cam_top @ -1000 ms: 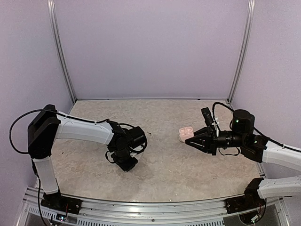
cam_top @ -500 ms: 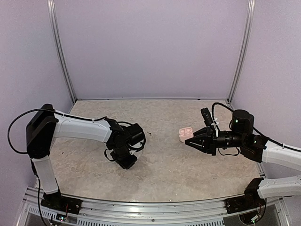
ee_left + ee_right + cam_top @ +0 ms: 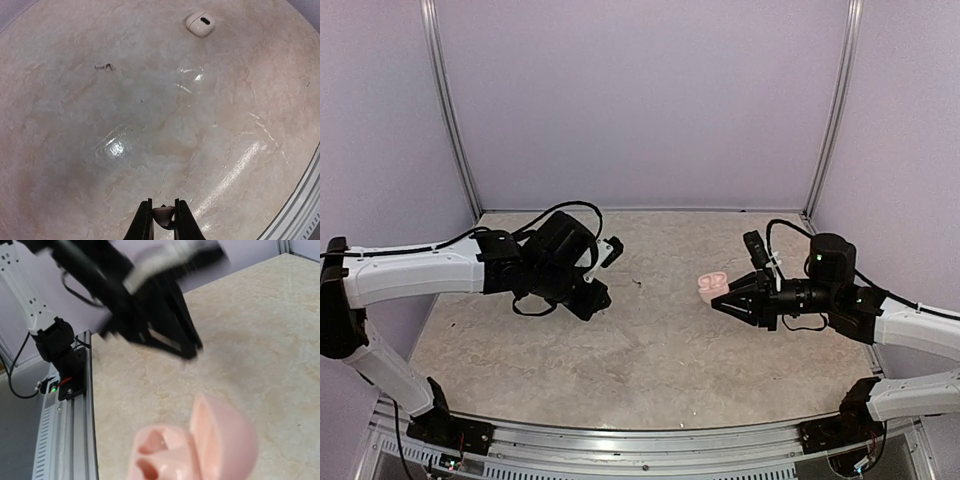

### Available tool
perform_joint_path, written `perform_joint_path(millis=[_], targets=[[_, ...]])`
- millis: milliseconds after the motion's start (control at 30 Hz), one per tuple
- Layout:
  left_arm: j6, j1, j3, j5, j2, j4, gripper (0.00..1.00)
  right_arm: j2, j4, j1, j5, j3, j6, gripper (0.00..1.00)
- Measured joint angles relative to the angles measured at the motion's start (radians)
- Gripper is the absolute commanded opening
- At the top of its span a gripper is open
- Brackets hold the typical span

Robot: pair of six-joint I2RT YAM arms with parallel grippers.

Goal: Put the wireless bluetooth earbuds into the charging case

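The earbud (image 3: 164,216) is sitting pinched between the two fingers (image 3: 144,225) of the left tool (image 3: 163,204), showing only as a small pale lump in the wrist view. That tool is hanging above the left half of the bench (image 3: 660,360), well apart from the case (image 3: 712,285). The case is held up above the bench toward the right, its lid (image 3: 220,435) standing open and its two wells (image 3: 152,439) facing up. Both wells are looking empty, though that view is blurred. The right tool (image 3: 717,303) is raised with its fingers slightly apart and its tip right at the case. It is gripping the shell. A second earbud is showing on the bench.

By my reading, the carrying step is in hand: one earbud is lifted and none is seated yet. The next move is calling for the left tool to cross to the case, line the stem up over a well and lower gently, letting go only once the earbud is sitting in. A tilted approach is risking a slip, or a nudge to the light case.
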Motion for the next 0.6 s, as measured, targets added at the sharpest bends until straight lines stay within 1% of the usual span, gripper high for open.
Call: perform_joint_path(millis=[167,300,433,600], targets=[[0.023,-0.032,-0.058,-0.01,-0.188,0.179,0.09,0.016,0.016,0.0,-0.01,0.0,-0.004,0.02],[0.049,-0.076,-0.097,-0.014,-0.3,0.312,0.09,0.03,0.034,0.014,-0.021,0.0,-0.04,0.03],[0.097,-0.148,-0.119,-0.032,-0.367,0.431,0.09,0.032,0.057,0.055,-0.02,0.0,-0.109,0.03],[0.166,-0.245,-0.128,-0.048,-0.379,0.548,0.09,0.04,0.081,0.118,0.015,0.012,-0.193,0.01]])
